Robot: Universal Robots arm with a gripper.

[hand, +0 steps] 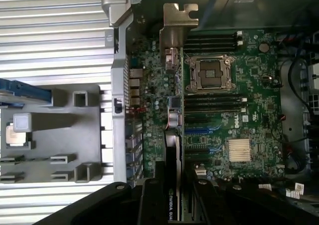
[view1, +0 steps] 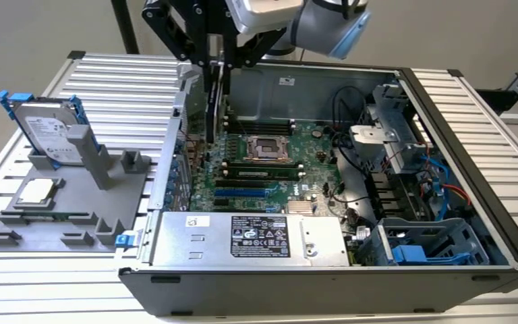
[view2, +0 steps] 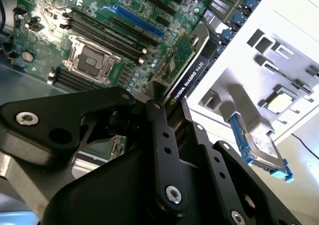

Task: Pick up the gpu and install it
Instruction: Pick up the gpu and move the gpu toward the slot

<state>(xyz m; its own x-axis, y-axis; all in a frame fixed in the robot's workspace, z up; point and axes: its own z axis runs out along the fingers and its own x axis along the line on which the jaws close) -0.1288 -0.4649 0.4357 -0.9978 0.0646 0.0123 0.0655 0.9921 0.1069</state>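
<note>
Your gripper (view1: pixel 216 66) is clamped on the gpu (view1: pixel 211 108); the card hangs straight beneath it, long axis level, above the motherboard's (view1: pixel 272 169) left side; the expansion slots (view1: pixel 241 192) there run left to right.

The gripper (view2: pixel 171 98) hides part of the gpu's (view2: pixel 190 67) middle.

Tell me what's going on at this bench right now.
The robot arm's gripper is clamped on the gpu, holding it on edge over the motherboard inside the open computer case. The card does not look seated in a slot yet. On the gray fixture at the exterior view's left, a hard drive in a blue frame stands upright and a CPU chip lies flat.
</note>
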